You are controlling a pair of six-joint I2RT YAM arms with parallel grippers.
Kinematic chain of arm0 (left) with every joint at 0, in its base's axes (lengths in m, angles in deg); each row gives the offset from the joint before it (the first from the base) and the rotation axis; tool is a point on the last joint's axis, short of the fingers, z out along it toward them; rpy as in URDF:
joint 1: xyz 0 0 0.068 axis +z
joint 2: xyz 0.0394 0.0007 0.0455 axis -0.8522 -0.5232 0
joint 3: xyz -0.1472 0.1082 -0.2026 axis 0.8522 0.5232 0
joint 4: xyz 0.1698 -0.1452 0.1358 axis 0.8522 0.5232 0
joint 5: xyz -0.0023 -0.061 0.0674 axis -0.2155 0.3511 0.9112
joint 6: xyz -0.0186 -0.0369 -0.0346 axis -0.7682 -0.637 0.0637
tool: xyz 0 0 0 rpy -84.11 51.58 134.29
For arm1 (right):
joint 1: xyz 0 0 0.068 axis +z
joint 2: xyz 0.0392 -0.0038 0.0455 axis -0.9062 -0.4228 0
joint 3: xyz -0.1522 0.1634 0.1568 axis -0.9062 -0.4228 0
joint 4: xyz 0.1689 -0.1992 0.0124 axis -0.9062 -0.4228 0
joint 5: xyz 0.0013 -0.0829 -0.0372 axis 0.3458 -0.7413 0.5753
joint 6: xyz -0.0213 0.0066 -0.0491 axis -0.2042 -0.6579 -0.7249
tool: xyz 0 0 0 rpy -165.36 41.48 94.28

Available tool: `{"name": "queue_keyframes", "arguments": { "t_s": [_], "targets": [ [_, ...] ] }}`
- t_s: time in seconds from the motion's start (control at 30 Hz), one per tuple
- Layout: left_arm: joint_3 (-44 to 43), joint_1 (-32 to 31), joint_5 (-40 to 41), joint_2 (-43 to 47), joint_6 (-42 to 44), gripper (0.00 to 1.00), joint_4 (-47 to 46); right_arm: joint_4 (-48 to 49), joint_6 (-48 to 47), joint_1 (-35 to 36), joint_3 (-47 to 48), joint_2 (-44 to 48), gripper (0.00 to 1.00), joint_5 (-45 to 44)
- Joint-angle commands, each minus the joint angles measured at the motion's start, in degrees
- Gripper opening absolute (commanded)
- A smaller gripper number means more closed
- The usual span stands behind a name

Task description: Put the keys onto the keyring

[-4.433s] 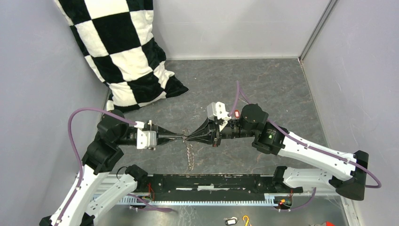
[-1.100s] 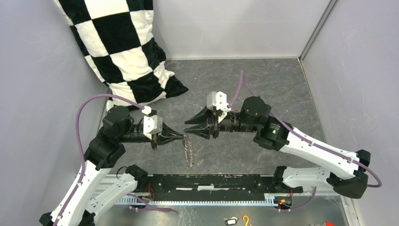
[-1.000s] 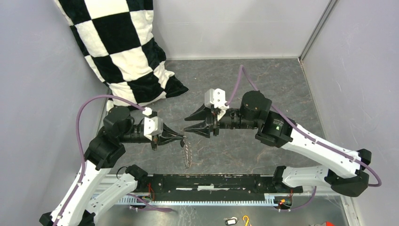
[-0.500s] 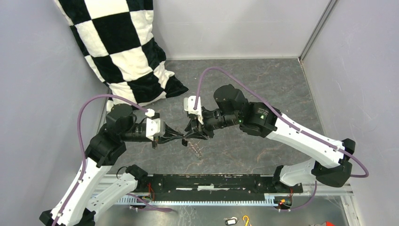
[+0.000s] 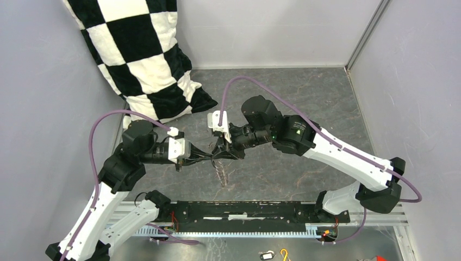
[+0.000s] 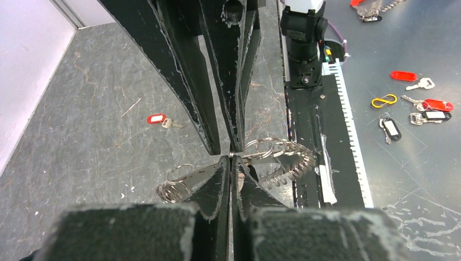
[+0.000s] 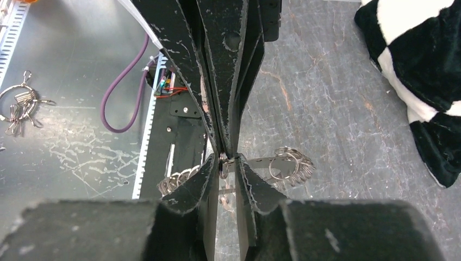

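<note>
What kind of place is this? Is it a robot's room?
Probably a robot test booth in a lab: left arm and right arm bolted to one rail, plain grey walls boxing in the table, spare keys on a metal bench.

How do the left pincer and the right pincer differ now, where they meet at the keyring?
The left black two-finger pincer points in from the left; the right black two-finger pincer points in from the right. In its own wrist view the left pincer's fingers press flat together; the right pincer's fingers leave a narrow gap. Only the left pincer holds the large thin grey metal keyring, fringed with small rings; the right one is still open around it at nearly the same spot.
</note>
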Motion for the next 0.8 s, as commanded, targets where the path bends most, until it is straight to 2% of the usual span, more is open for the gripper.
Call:
{"name": "queue_keyframes", "arguments": {
  "t_s": [0.0,0.1,0.2,0.33,0.37,0.4,0.43,0.5,0.57,0.77],
  "targets": [
    [-2.1,0.0,-2.2,0.5,2.8,0.02,-1.0,-0.8,-0.8,0.0,3.1,-0.8,0.2,0.7],
    [-2.2,0.0,-2.4,0.4,2.8,0.02,-1.0,-1.1,-0.8,0.0,3.6,-1.5,0.15,0.8],
    [-2.1,0.0,-2.6,0.7,2.9,0.02,-1.0,-0.6,-1.2,0.0,3.5,-1.3,0.01,0.6],
    [-1.9,-0.1,-2.9,0.8,2.7,0.02,-1.0,2.5,-0.8,0.0,1.5,0.3,0.0,-0.4],
    [-2.0,0.0,-2.8,0.7,2.3,0.08,-0.9,4.1,-0.5,0.0,0.3,1.1,0.0,-1.2],
    [-2.1,0.0,-2.8,0.7,2.0,0.2,-0.9,6.7,-0.1,-0.1,-1.4,2.6,0.0,-1.3],
    [-2.3,0.0,-2.7,0.7,1.6,0.27,-0.9,9.5,0.2,-0.1,-4.1,4.1,0.0,-1.2],
    [-2.7,-0.1,-2.6,0.6,0.9,0.33,-0.9,17.0,2.1,-0.3,-9.8,8.5,0.0,-0.8],
    [-3.0,0.0,-2.5,0.6,0.8,0.34,-1.0,25.6,4.4,-0.5,-15.2,12.0,0.0,0.0],
    [-2.8,0.0,-2.4,0.8,1.9,0.34,-1.0,39.3,8.8,-0.7,-24.5,16.5,0.0,0.6]
  ]
}}
